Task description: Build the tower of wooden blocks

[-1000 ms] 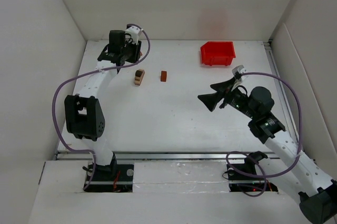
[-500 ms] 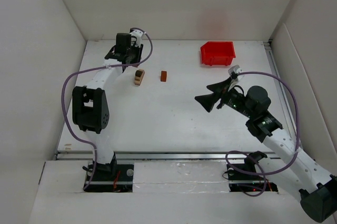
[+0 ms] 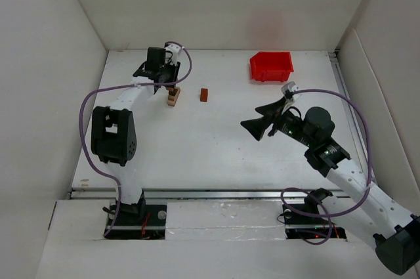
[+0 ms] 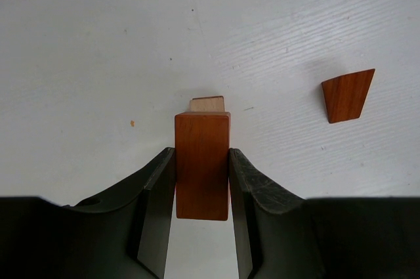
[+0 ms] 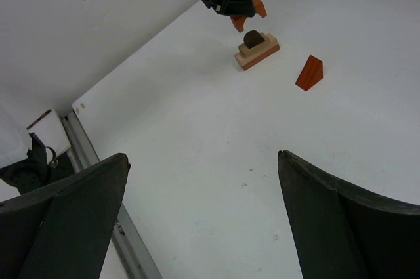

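I've got my left gripper [image 4: 201, 152] clamped on a reddish-brown block [image 4: 202, 171] just above the tower [image 5: 256, 50], prob. to seat it on top; right gripper [image 3: 252, 116] hangs w/ jaws apart, well clear mid-table.

Robotics lab: white enclosure walls [image 3: 39, 62], table [image 3: 197, 154], left arm [image 3: 113, 136], right arm [image 3: 348, 174], purple cable [image 3: 370, 144].

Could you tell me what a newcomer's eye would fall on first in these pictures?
The bright red bin at the far right stands out most against the white table. Next comes the left gripper at the far left, shut on a reddish-brown block poised over the small tower of tan and dark pieces. The right gripper hangs wide open above the table's middle right, holding nothing.
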